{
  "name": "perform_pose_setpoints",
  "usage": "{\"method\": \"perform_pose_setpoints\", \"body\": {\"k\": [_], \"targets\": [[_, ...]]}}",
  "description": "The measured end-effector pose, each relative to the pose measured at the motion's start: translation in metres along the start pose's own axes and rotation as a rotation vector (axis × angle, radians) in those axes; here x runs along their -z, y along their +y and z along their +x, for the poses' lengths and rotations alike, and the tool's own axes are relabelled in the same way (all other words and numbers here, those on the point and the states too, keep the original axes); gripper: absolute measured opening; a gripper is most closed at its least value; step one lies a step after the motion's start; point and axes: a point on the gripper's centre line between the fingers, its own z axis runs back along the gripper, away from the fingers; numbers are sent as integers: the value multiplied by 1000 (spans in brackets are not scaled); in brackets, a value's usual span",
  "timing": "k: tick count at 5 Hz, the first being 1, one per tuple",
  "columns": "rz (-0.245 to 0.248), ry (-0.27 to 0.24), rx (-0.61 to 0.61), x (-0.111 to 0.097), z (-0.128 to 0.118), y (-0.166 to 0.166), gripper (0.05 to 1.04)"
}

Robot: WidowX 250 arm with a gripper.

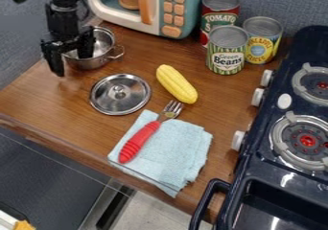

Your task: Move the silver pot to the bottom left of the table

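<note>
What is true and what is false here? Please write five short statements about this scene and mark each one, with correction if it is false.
1. The gripper is at the silver pot. True.
2. The lid covers the silver pot. False: the lid lies on the table.
3. The red-handled fork lies partly on the light blue cloth. True.
4. The corn is inside the silver pot. False: the corn lies on the table, beside the lid.
5. Three cans stand on the table. True.
</note>
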Motion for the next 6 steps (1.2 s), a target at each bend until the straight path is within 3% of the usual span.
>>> {"method": "perform_pose_setpoints", "body": {"k": [1,2,3,4,6], "targets": [[2,-11,116,-2,3,0,964],[32,-60,193,-12,10,-2,688],[34,-60,219,-12,7,-5,354],[28,-54,253,-11,3,-3,163],[36,-50,290,-15,3,0,101]]}}
